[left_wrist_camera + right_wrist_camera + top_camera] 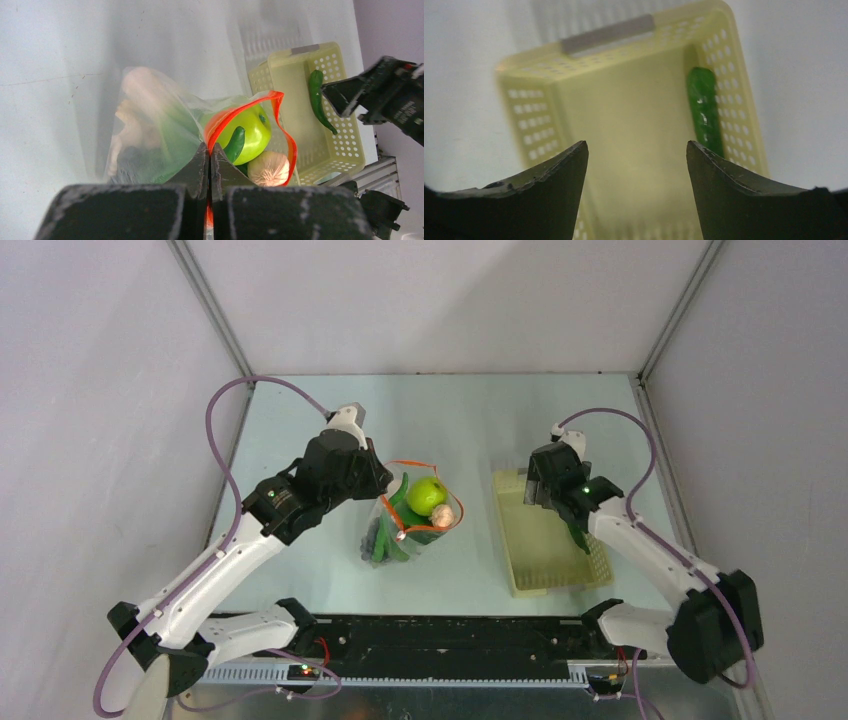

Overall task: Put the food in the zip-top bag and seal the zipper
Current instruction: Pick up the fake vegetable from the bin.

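a pale yellow perforated basket (545, 562) sits on the pale table (450, 420).

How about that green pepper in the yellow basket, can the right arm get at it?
Probably yes: the right gripper hangs open over the basket, and nothing covers the pepper, though it hugs one wall.

The pale table (450, 410) carries the zip-top bag (398, 542) and yellow basket (545, 585).

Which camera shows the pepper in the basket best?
Left wrist: the pepper shows whole, along the basket wall. Right wrist has it blurred, its end behind the gripper. From above, the right arm mostly covers it.
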You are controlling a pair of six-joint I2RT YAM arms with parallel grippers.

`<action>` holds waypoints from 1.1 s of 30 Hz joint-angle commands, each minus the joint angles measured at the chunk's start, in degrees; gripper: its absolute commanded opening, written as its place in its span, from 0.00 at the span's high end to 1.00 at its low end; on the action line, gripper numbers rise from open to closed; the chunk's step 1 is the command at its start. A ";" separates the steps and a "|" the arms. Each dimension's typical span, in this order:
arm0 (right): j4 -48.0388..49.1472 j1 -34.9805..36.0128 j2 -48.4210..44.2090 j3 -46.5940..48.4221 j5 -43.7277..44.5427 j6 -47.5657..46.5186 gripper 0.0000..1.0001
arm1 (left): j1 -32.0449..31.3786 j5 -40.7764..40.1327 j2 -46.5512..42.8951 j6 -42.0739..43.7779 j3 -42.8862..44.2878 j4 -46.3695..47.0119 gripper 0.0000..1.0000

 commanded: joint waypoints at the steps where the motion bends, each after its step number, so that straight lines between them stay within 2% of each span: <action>1: 0.08 -3.08 6.49 0.03 4.37 -3.32 0.27 | 0.44 0.66 -2.06 -0.63 0.23 4.01 1.00; 7: 0.50 -3.28 17.08 0.54 13.52 -4.90 0.31 | 0.43 0.30 -2.20 -0.60 0.21 3.92 0.99; 11: 0.52 -3.17 19.56 0.69 17.54 -4.97 0.34 | 0.50 0.42 -2.04 -0.67 0.16 4.08 0.99; 33: 7.49 -4.33 27.57 0.70 18.38 -5.70 0.52 | 0.64 0.86 -2.08 -0.45 0.46 4.01 0.99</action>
